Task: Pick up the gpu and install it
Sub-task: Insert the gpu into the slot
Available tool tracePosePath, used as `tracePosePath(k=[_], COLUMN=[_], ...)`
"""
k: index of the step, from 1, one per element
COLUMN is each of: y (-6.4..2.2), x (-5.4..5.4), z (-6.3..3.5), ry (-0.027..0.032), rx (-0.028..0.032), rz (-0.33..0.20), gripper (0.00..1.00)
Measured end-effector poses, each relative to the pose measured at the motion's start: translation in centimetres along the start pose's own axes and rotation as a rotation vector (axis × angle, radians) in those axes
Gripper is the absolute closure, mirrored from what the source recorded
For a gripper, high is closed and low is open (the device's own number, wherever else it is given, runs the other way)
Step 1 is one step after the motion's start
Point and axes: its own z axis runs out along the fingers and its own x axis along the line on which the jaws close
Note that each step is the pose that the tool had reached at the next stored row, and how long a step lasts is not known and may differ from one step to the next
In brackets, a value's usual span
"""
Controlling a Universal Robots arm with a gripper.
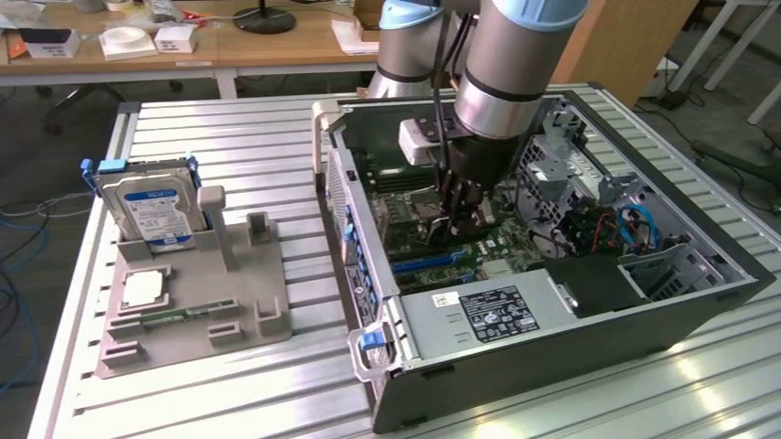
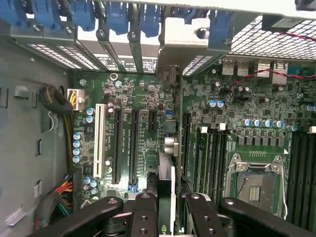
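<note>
- Inside the open computer case (image 1: 683, 302), the jaws (image 1: 454, 230) reach down over the motherboard (image 2: 143, 143), carried by the grey-and-blue arm (image 1: 513, 64).
- The jaws pinch the gpu (image 2: 166, 177) by its upper edge, one black finger (image 2: 143, 217) on each flat side; the card hangs edge-on, straight below the jaws.
- In the wrist view, the card's metal end bracket (image 2: 182, 47) lies at the far end from the jaws, up against the rear slot openings with their blue clips (image 2: 118, 15).
- The card's lower edge is close over the board between the long black expansion slots (image 2: 133, 148); whether it is seated in a slot, I cannot tell.
- Beside the jaws, toward the memory slots, the empty CPU socket (image 2: 256, 182) shows under its metal frame.
- Well apart from the jaws, toward the exterior view's left, a grey parts holder (image 1: 196, 302) sits on the slatted bench (image 1: 244, 137), with a silver hard drive (image 1: 149, 212) standing upright in it.
- In front of the jaws, a grey power supply (image 1: 488, 311) with a black label fills the near corner of the case.
</note>
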Motion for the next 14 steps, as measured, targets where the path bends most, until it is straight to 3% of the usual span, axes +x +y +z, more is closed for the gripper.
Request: tracePosePath(k=[14], y=[0.35], x=[0.0], z=[1.41], ry=[0.0001], rx=[0.0011], rz=[-0.007], gripper=[0.73])
